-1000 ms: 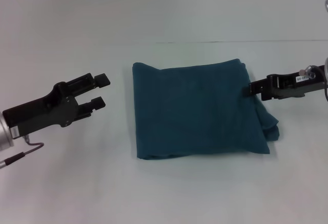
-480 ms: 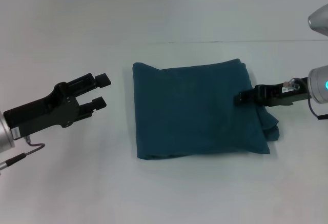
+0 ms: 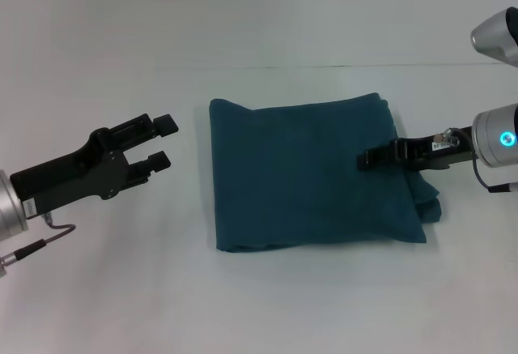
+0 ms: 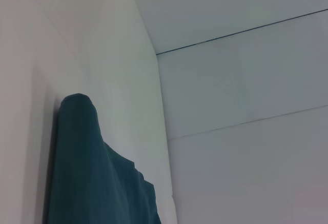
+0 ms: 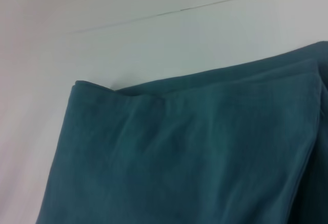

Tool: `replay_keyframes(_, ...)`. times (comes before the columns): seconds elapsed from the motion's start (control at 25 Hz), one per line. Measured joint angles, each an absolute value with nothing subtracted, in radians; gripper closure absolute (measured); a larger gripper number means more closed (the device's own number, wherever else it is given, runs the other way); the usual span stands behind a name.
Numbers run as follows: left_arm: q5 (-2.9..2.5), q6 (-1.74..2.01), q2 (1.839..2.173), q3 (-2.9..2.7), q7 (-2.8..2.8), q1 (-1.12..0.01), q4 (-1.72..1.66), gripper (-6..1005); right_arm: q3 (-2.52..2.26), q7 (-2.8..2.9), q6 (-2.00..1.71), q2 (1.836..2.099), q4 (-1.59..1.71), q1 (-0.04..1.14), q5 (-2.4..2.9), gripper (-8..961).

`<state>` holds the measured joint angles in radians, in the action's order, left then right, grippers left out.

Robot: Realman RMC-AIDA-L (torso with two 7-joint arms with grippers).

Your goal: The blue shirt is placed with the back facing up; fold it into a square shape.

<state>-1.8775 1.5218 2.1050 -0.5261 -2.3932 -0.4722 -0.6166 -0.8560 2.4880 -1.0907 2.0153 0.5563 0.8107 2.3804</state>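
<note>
head view: a large dark teal-blue cotton shirt (image 3: 312, 174), folded into a rough rectangle, is seen lying flat on the plain white desk (image 3: 259, 305), near its middle. a loose bunch of cloth is seen sticking out at the shirt's right lower edge. the black left claw (image 3: 163, 139) is held to the left of the shirt, apart from it, with its two fingers spread wide and nothing between them. the black right claw (image 3: 368, 159) is reached in from the right and is seen over the shirt's right part; its fingers appear narrow and close together, and whether cloth is pinched between them cannot be told.

left wrist view: one edge of the folded shirt (image 4: 97, 172) is shown against the white desk (image 4: 230, 131). the claw's own fingers are not shown.

right wrist view: the shirt (image 5: 195, 157) fills most of the picture, with a folded corner and soft creases lying on the white desk (image 5: 128, 39).
</note>
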Motion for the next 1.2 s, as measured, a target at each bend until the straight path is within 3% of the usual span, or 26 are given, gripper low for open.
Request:
replay_keyframes(0.84,-1.865,1.511,2.108,-0.526,-2.384,-0.472,-0.597,186,-0.861,2.483,-1.051,2.014,0.485,0.855,2.383,313)
replay_keyframes(1.2,-1.865,1.509,2.106,-0.526,-2.383,-0.472,-0.593,186,-0.863,2.485,-1.054,2.011,0.481,0.860,2.385,437)
